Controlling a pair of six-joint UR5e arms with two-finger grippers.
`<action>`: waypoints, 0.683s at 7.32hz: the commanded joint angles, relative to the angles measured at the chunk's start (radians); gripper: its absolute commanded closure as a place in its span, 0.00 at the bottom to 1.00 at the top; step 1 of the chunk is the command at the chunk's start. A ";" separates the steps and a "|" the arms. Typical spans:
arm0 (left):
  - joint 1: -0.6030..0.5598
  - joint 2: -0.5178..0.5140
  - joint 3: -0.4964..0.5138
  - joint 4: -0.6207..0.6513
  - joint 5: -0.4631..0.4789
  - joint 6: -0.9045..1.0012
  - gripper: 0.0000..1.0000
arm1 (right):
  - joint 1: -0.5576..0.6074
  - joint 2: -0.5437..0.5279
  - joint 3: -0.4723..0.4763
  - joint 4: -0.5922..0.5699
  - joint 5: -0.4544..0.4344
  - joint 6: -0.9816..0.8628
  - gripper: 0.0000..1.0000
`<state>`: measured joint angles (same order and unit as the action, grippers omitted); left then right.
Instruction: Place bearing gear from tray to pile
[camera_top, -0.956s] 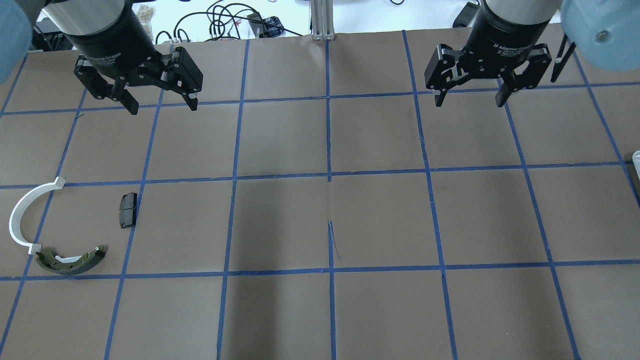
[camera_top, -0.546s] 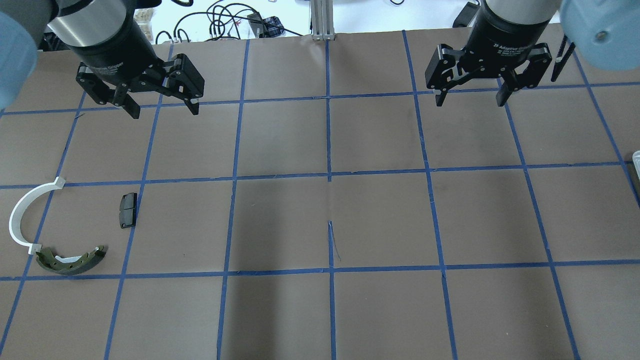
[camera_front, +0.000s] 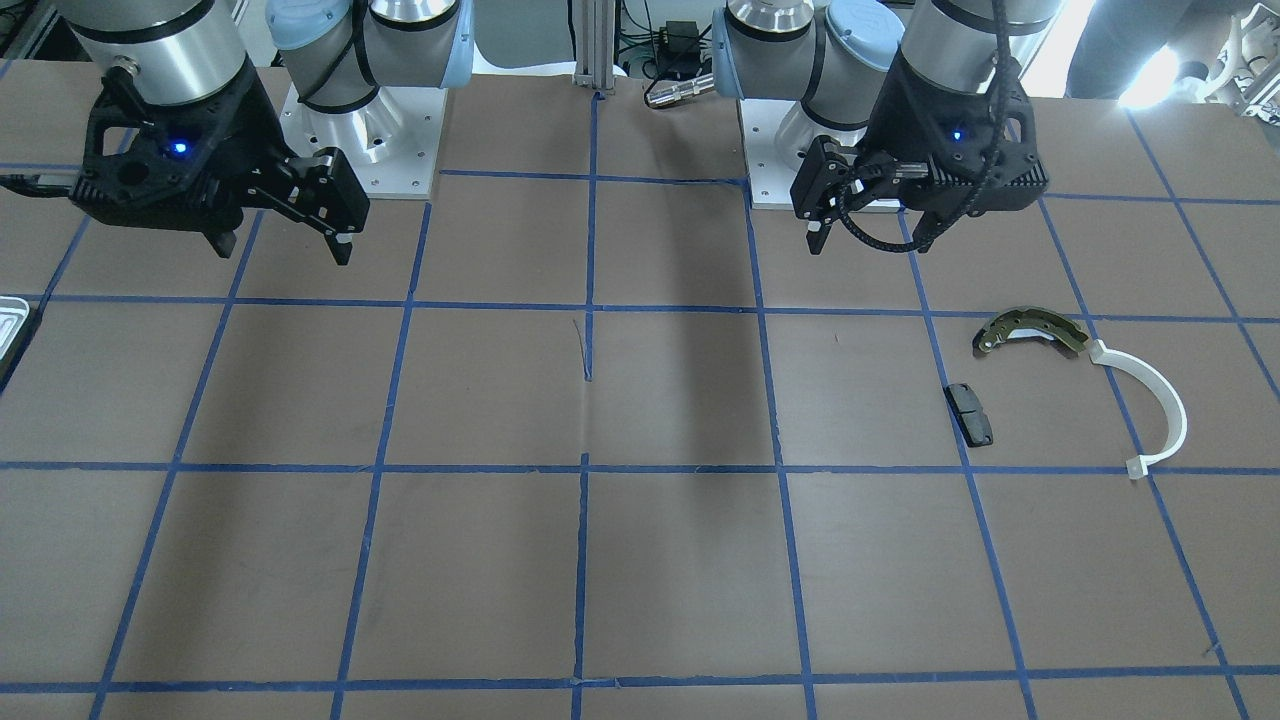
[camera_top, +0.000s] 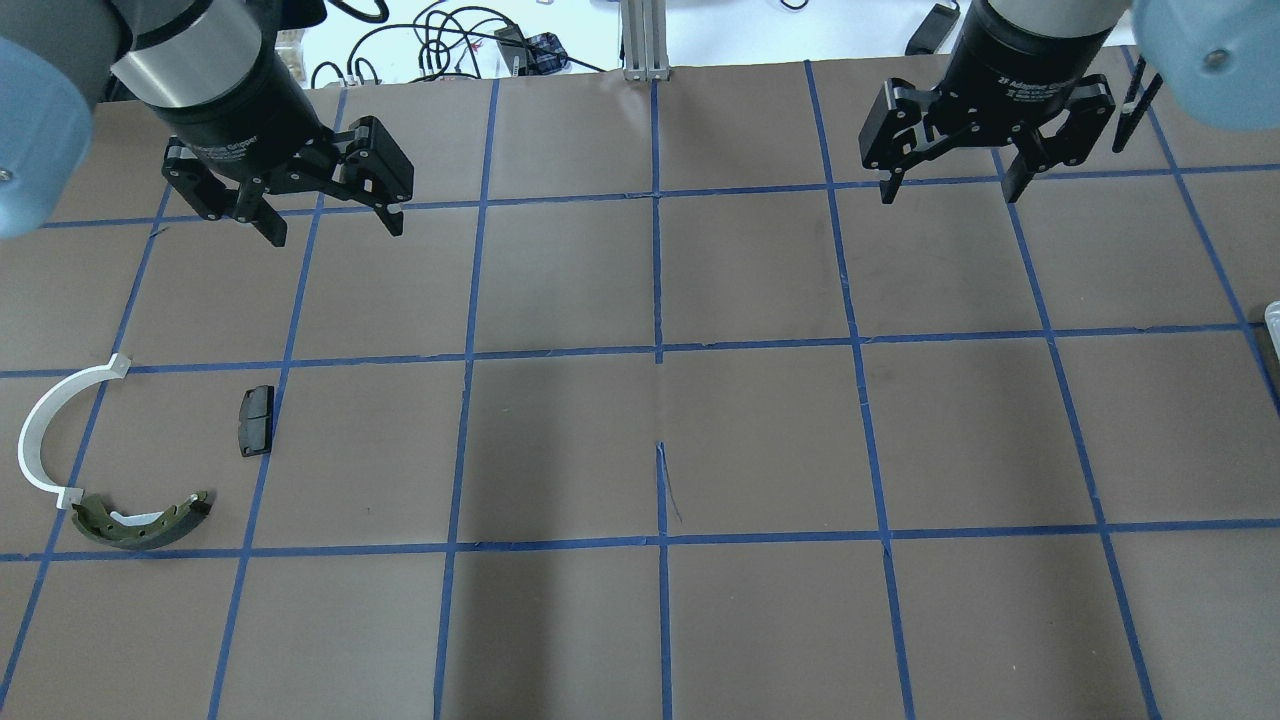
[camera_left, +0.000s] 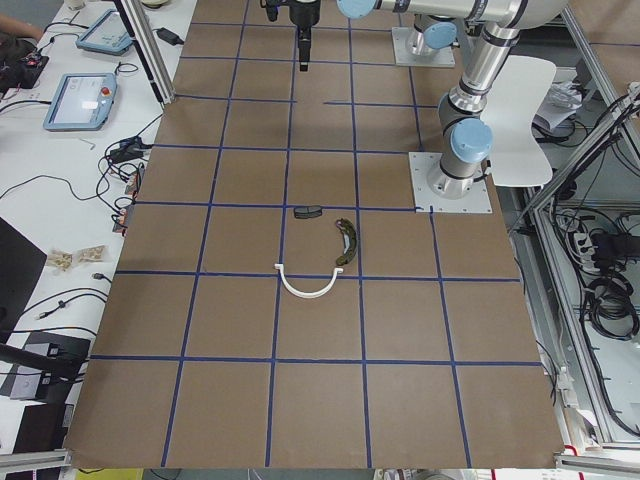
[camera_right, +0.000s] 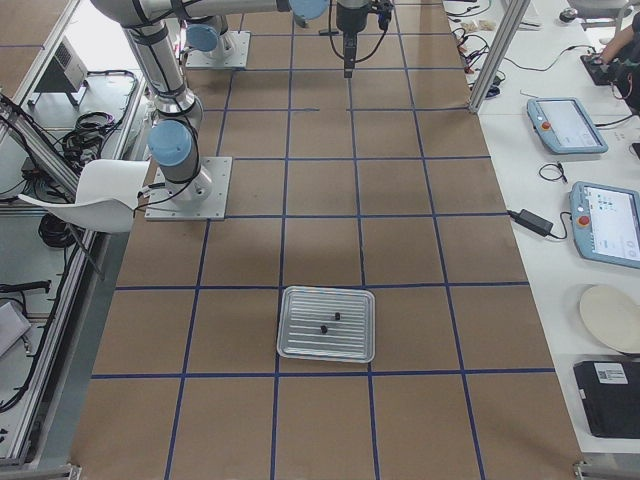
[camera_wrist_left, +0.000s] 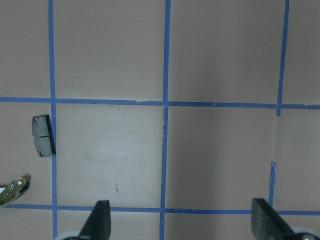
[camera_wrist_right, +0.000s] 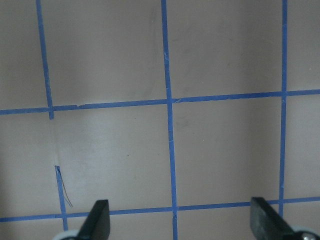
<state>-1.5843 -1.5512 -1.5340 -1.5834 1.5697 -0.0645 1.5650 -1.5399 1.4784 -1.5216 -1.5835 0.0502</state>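
Observation:
The silvery tray (camera_right: 325, 323) lies on the table in the exterior right view, with two tiny black pieces (camera_right: 336, 317) on it. Only its edge (camera_top: 1273, 315) shows overhead. The pile lies at the table's left: a brake shoe (camera_top: 140, 522), a white plastic arc (camera_top: 45, 430) and a black pad (camera_top: 255, 420). My left gripper (camera_top: 335, 230) is open and empty, above the table behind the pile. My right gripper (camera_top: 950, 194) is open and empty at the back right, far from the tray. The left wrist view shows the pad (camera_wrist_left: 43, 136) at the left, outside the open fingers.
The table is brown with a grid of blue tape (camera_top: 657, 350). Cables (camera_top: 440, 40) and an aluminium post (camera_top: 645, 40) lie beyond the back edge. The arm bases (camera_front: 360, 150) stand at the robot's side. Tablets (camera_right: 565, 125) rest on a side bench.
My left gripper has moved a little right and toward the table's middle. My right gripper has shifted slightly right and back. Both stay open; the parts have not moved.

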 joint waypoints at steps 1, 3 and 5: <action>0.001 0.002 -0.002 0.000 0.009 -0.001 0.00 | -0.156 -0.014 -0.006 0.024 -0.015 -0.167 0.00; 0.001 0.002 -0.002 0.000 0.003 -0.001 0.00 | -0.405 -0.022 -0.007 0.057 -0.018 -0.547 0.00; 0.001 0.002 -0.002 0.000 0.006 -0.001 0.00 | -0.688 0.054 0.003 -0.012 -0.016 -0.993 0.00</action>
<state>-1.5829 -1.5493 -1.5362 -1.5830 1.5739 -0.0660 1.0555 -1.5406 1.4782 -1.4891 -1.6003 -0.6786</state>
